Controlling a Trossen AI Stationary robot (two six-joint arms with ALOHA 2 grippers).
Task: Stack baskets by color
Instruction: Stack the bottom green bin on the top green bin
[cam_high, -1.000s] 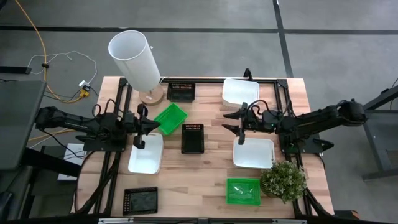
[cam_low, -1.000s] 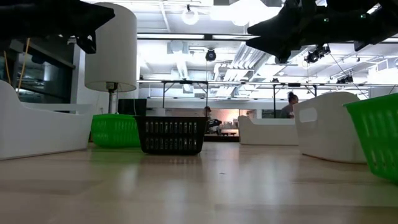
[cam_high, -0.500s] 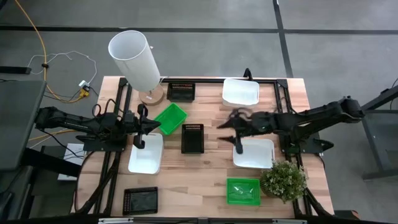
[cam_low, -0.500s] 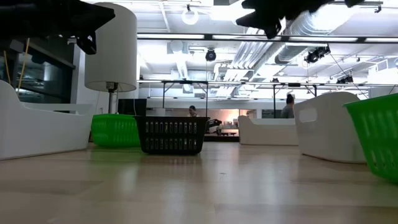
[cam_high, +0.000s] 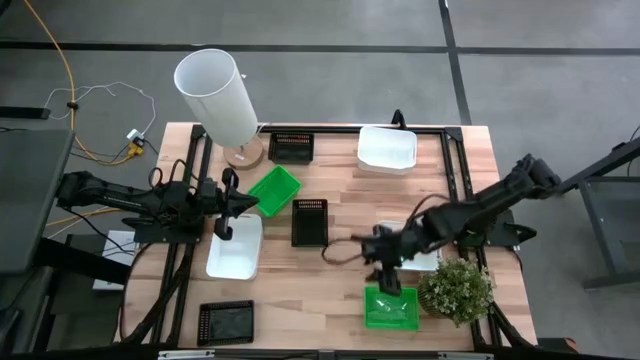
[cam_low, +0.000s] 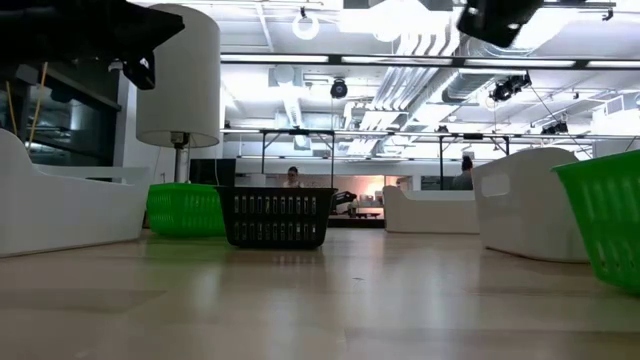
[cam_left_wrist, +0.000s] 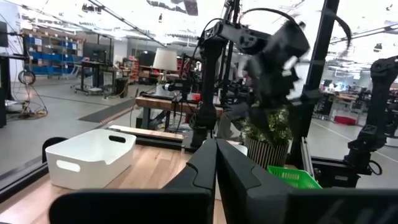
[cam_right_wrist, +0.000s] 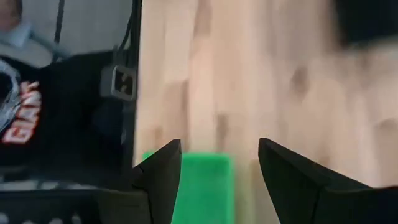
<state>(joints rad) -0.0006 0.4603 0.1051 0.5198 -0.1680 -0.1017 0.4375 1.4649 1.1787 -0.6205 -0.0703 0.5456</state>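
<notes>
Wooden boards make up the counter (cam_high: 330, 270), and a big bright room with ceiling lights sits behind it. The right claw (cam_high: 385, 270) hangs over the near side of the counter, right above a green basket (cam_high: 391, 306). Its two fingers (cam_right_wrist: 163, 171) are spread apart with nothing between them, and the green basket shows in the gap below. It looks ready to come down and grab that basket, so it can go with the other green basket (cam_high: 273, 189) across the counter.

The left claw (cam_high: 226, 212) waits over a white basket (cam_high: 236, 247), with its fingers pressed together and holding nothing.

A second white basket (cam_high: 421, 262) peeks out from under the right arm, and a third white basket (cam_high: 387, 147) sits at the far edge. One black basket (cam_high: 310, 221) is in the middle, one black basket (cam_high: 291, 147) is at the far edge, and one black basket (cam_high: 226, 322) is at the near edge. No baskets are stacked yet. A potted plant (cam_high: 455, 290) stands just beside the near green basket, so the claw must be careful there.
</notes>
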